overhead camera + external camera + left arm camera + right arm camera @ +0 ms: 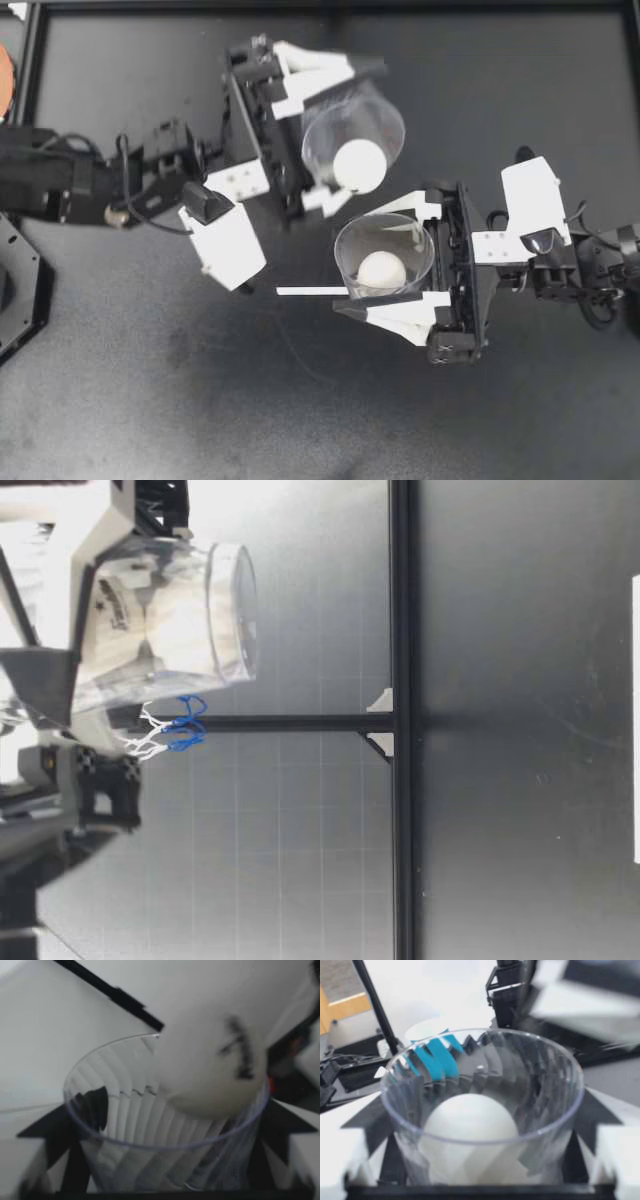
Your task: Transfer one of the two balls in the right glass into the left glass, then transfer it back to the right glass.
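Observation:
My left gripper (328, 130) is shut on the left clear ribbed glass (353, 135), which is tipped with its mouth toward the right glass. A white ball (360, 165) sits at that mouth, and in the left wrist view this ball (210, 1070) shows blurred at the glass rim (100, 1130). My right gripper (397, 262) is shut on the right glass (384, 255), held upright just beside it, with one white ball (381, 270) inside. The right wrist view shows that ball (470, 1120) low in its glass (555, 1110). In the low view a glass (175, 610) hangs well above the table.
A thin white strip (312, 291) lies on the dark table beside the right glass. A black frame rail (402, 720) runs along the table's far edge. An orange object (3, 75) peeks in behind the left arm.

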You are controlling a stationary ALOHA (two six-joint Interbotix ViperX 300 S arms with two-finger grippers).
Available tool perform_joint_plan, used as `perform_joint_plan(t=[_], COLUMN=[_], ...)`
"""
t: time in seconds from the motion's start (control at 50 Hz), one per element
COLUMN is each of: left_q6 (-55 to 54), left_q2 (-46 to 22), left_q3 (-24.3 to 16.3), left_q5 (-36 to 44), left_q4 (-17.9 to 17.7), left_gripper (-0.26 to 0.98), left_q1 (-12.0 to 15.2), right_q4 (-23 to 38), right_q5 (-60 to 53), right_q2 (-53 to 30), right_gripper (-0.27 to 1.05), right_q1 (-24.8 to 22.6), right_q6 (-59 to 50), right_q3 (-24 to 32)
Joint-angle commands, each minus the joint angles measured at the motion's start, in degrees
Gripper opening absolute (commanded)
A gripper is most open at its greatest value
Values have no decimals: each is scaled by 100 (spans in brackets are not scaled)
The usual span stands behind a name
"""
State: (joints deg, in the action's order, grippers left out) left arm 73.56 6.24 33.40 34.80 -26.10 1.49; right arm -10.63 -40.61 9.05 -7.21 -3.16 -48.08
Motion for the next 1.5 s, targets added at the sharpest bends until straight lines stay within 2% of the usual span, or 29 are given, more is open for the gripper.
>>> perform_joint_plan(t=[0.0,0.12,0.28,0.42,0.62,0.92,1.12,1.48], left_q6=[-387,-932,-1143,-1556,-2830,-4570,-4808,-4808], left_q2=[229,448,712,967,1389,2013,2496,3507], left_q3=[62,299,606,949,1494,2162,2628,3278], left_q5=[62,105,123,97,70,-439,-659,-677], left_q4=[-44,-44,-53,-229,-255,-141,-132,-132], left_gripper=[74,74,74,74,74,74,74,74], left_q1=[-123,-202,-237,-360,-554,-650,-800,-800], right_q4=[9,9,9,0,-18,-114,-114,-105], right_q5=[-18,-18,-18,0,167,598,686,686], right_q2=[193,272,431,729,1283,1951,2215,2329], right_gripper=[72,72,72,72,72,72,72,72], right_q1=[26,26,26,26,26,149,264,272], right_q6=[18,26,44,132,571,1222,1301,1310], right_q3=[18,-88,-343,-677,-1011,-1134,-1336,-1512])
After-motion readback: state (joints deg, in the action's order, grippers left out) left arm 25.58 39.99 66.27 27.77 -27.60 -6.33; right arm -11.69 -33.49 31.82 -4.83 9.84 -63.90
